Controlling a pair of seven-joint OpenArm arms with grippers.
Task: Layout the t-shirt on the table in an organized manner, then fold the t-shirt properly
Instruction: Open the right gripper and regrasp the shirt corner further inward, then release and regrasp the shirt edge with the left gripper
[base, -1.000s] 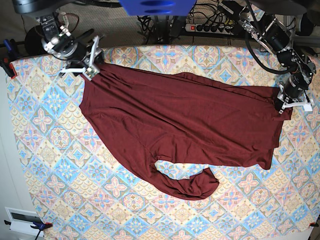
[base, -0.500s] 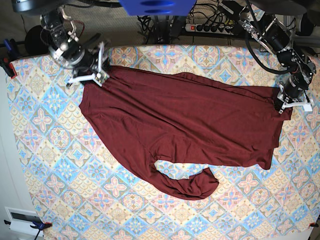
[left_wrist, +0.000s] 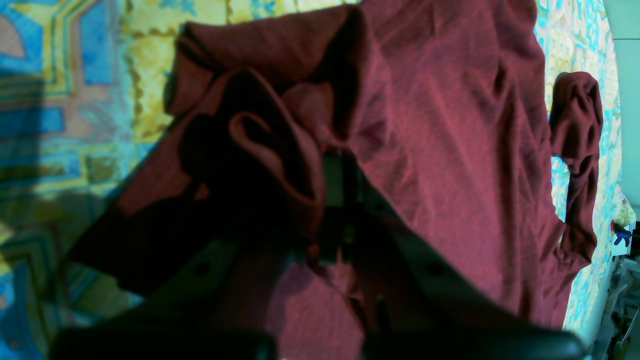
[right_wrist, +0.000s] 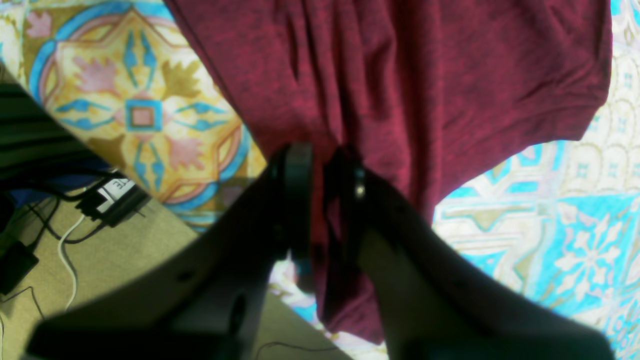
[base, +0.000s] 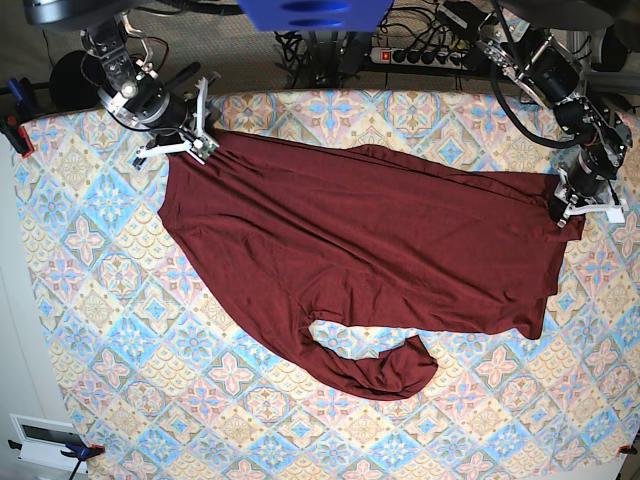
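Observation:
The dark maroon t-shirt (base: 370, 240) lies spread and creased across the patterned table (base: 120, 330), with one sleeve (base: 385, 370) curled toward the front. At the shirt's far left corner my right gripper (base: 200, 143) is down on the cloth. The right wrist view shows this gripper (right_wrist: 322, 170) with its jaws drawn close and a fold of the t-shirt (right_wrist: 400, 75) pinched between them. On the right side, my left gripper (base: 572, 208) holds the shirt's edge. Seen from the left wrist, that gripper (left_wrist: 340, 200) is shut, and t-shirt (left_wrist: 450, 125) fabric bunches around it.
A power strip with cables (base: 420, 50) lies beyond the table's far edge. Clamps (base: 15, 130) grip the left edge and a white box (base: 40, 440) sits off the front left corner. Floor and cables (right_wrist: 75, 225) lie just past the table edge by the right gripper.
The right gripper has shifted slightly along the far left corner, and its jaws have closed from half open onto the shirt. The left gripper and its hold have not changed.

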